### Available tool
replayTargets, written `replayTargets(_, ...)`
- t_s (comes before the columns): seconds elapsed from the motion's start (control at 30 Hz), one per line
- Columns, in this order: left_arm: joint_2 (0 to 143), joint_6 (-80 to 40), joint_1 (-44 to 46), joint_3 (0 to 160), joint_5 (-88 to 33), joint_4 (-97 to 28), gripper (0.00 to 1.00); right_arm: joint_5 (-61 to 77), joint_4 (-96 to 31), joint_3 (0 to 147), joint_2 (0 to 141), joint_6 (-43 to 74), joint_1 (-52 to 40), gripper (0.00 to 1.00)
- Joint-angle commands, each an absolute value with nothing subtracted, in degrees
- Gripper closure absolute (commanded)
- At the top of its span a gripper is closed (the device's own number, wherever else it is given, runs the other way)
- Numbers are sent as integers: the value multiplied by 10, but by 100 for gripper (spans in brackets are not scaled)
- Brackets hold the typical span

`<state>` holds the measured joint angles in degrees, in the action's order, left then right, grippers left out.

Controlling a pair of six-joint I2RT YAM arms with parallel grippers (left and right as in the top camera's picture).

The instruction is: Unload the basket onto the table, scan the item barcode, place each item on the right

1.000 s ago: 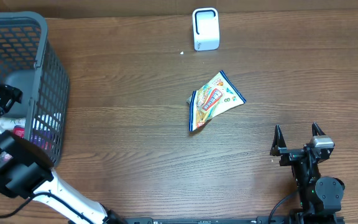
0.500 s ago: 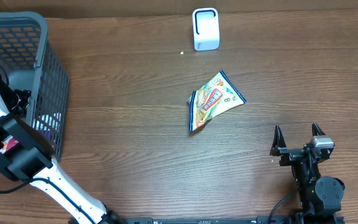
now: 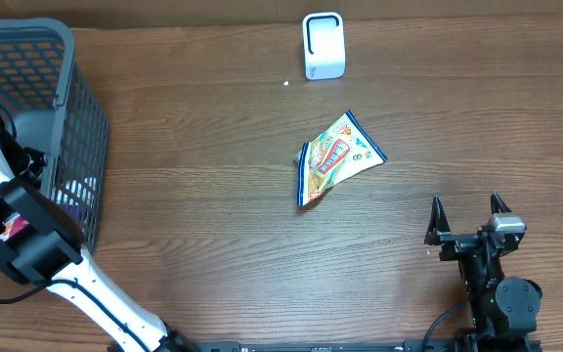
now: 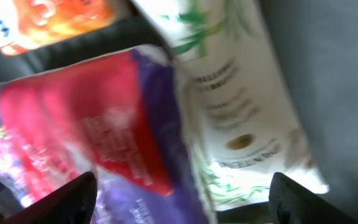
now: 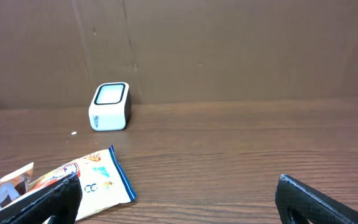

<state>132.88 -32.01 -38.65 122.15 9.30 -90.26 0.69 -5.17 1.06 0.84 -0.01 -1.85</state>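
My left gripper (image 4: 182, 193) is down inside the grey basket (image 3: 76, 117), open, its dark fingertips (image 4: 73, 199) wide apart. Between them lie a red and purple packet (image 4: 117, 130) and a white packet with green print (image 4: 241, 118), both blurred; no barcode shows. In the overhead view the left arm (image 3: 8, 210) reaches over the basket's wall. The white scanner (image 3: 323, 45) stands at the table's far edge, also seen as the scanner (image 5: 110, 106) from the right wrist. My right gripper (image 3: 468, 217) rests open near the front right.
A yellow and blue snack packet (image 3: 336, 156) lies flat in the middle of the table, and the same packet (image 5: 55, 180) shows just past my right gripper's left finger. An orange packet (image 4: 48, 18) lies deeper in the basket. A brown cardboard wall (image 5: 229, 43) backs the table.
The left arm swung further over and into the basket a second ago, then barely shifted. The right arm and the packet on the table have not moved.
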Motion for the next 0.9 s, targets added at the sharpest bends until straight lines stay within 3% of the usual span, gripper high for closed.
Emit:
replayTargets(0.0,1334,-360,-387,1269,150,-927,20,7,-48,4,2,-3,-15,0)
replayTargets(0.27,1334,-404,-385,1273,175,-959,19,7,-48,4,2,-3,-15,0)
replayTargets(0.63,1334,-403,-386,1175,185,-891,20,7,-48,4,2,-3,-15,0)
replayTargets(0.73,1334,-389,-386,1175,184,-886,32,7,-48,4,2,-3,-15,0)
replayTargets(0.87,1334,-369,-386,1178,184,-887,82,7,-48,4,2,-3,-15,0)
